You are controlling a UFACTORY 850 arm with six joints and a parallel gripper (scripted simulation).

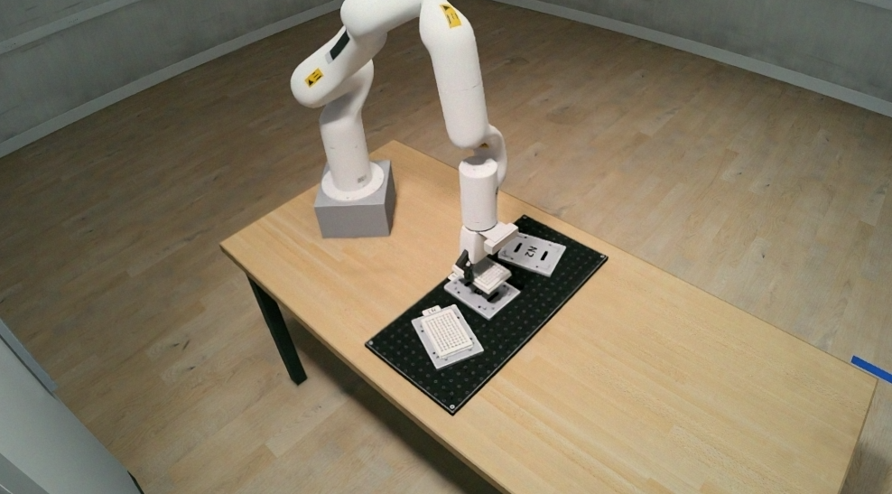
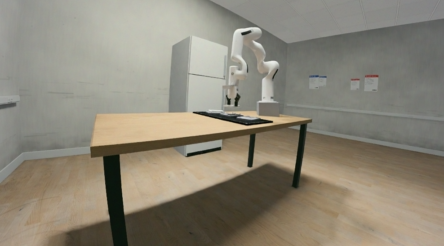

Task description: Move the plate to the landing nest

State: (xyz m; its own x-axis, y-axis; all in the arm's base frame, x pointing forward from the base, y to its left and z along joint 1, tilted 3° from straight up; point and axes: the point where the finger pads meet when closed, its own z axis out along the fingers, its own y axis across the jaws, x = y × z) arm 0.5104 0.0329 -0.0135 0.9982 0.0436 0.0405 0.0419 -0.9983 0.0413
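Hand (image 1: 479, 274) grips plate C51 (image 1: 492, 275) above the nest beside N2 (image 1: 534, 253).

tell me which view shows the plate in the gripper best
The top view: plate C51 shows its well grid between the gripper fingers, above nest N3. The exterior view shows it only as a thin, distant edge-on sliver below the fingers.

White plate C51 (image 1: 491, 275), black deck (image 1: 565, 277)
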